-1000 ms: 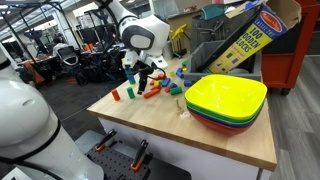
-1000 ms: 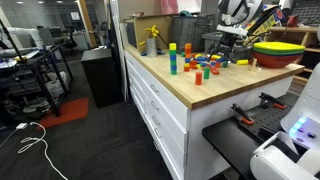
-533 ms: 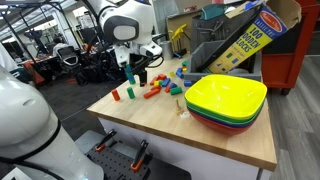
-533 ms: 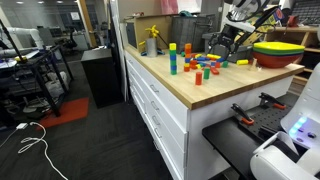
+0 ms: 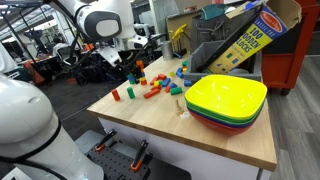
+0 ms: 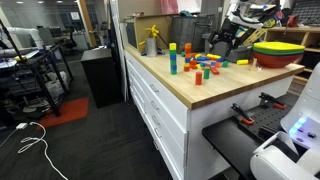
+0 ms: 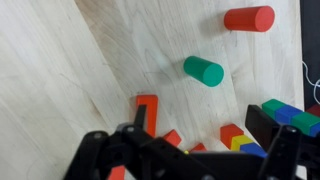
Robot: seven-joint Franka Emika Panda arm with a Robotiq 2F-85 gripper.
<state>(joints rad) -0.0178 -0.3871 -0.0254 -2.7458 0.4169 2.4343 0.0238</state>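
Observation:
My gripper (image 7: 200, 125) hangs open and empty above a wooden table (image 7: 60, 70), its jaws wide apart. Below it in the wrist view lie a long red block (image 7: 147, 108), small red blocks (image 7: 229, 132) and a yellow block (image 7: 240, 143). A green cylinder (image 7: 203, 70) and a red cylinder (image 7: 249, 18) lie farther off. A green block (image 7: 274, 106) and a blue block (image 7: 300, 118) sit by the right finger. In both exterior views the gripper (image 5: 132, 62) (image 6: 222, 40) is raised over the pile of coloured blocks (image 5: 152, 86) (image 6: 200, 68).
A stack of yellow, green and red bowls (image 5: 226, 101) (image 6: 276, 50) stands on the table beside the blocks. A cardboard blocks box (image 5: 246, 35) and a red cabinet (image 5: 283, 60) stand behind. White drawers (image 6: 160, 105) run under the table.
The arm has risen, keeping the open gripper over the block pile. The blocks have not moved.

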